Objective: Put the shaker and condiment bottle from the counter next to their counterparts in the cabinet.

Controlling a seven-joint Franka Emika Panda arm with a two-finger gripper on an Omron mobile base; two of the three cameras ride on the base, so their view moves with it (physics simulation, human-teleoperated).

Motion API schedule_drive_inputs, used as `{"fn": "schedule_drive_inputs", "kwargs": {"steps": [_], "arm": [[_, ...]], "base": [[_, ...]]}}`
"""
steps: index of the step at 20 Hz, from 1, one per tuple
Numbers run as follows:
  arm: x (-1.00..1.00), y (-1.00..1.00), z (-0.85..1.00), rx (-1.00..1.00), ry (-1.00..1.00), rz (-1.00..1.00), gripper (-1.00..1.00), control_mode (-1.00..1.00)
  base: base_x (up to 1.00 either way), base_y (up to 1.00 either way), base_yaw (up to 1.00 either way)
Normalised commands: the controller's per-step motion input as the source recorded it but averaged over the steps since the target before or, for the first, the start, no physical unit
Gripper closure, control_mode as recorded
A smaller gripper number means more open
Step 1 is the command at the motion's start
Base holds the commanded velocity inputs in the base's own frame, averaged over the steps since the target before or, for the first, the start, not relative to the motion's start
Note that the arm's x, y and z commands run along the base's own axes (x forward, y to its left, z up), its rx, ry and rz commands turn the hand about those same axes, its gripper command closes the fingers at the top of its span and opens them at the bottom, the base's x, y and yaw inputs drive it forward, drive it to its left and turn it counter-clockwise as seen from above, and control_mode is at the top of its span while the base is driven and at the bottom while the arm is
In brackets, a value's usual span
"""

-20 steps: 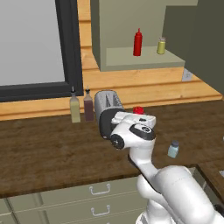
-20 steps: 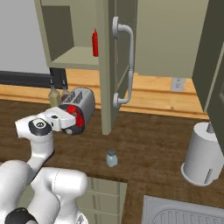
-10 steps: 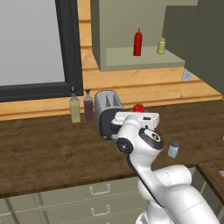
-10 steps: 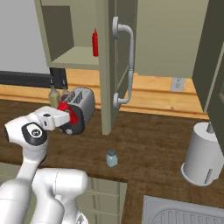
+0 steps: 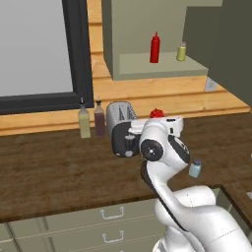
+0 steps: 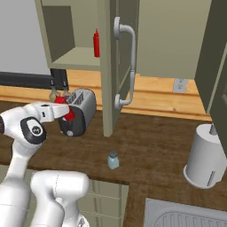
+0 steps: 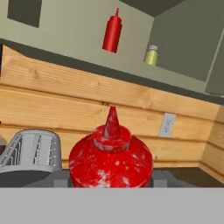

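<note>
A: Where do we stand with the condiment bottle (image 7: 111, 161)?

B: We have it in the gripper (image 6: 62, 111); in the hand view its stout red body sits right between the fingers, nozzle up, and the jaws look partly closed around it; it appears lifted above the counter (image 5: 54, 172), just in front of the toaster (image 6: 79, 111).

A: And the shaker (image 6: 113, 160)?

B: It stands on the counter near the front edge, to the right of the arm, well apart from the bottle.

A: How do we expect the bottle to handle?

B: We judge it light and somewhat soft, being a squeeze bottle; a hard pinch could dent it, and its rounded, smooth sides could slip; so we would hold it at the widest part of the body, below the shoulder, upright.

A: Where does it go?

B: Up onto the shelf of the cabinet (image 5: 147, 69), beside the tall red bottle (image 5: 155, 47); the yellowish-green shaker (image 5: 181, 51) stands just to the right of that one; we would guess the open cabinet door (image 6: 108, 66) is the thing to avoid on the way up.
</note>
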Motion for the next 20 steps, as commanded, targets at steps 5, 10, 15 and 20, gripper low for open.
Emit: {"fn": "schedule_drive_inputs", "kwargs": {"steps": [5, 10, 15, 20], "arm": [[-0.04, 0.0, 0.51, 0.0, 0.17, 0.07, 1.0, -1.0], [-0.05, 0.0, 0.52, 0.01, 0.17, 0.07, 1.0, -1.0], [-0.24, 0.06, 0.59, 0.0, 0.05, 0.06, 1.0, -1.0], [-0.39, 0.02, 0.7, 0.0, 0.0, 0.04, 1.0, -1.0]], "base": [[0.0, 0.0, 0.0], [0.0, 0.0, 0.0], [0.0, 0.0, 0.0], [0.0, 0.0, 0.0]]}}
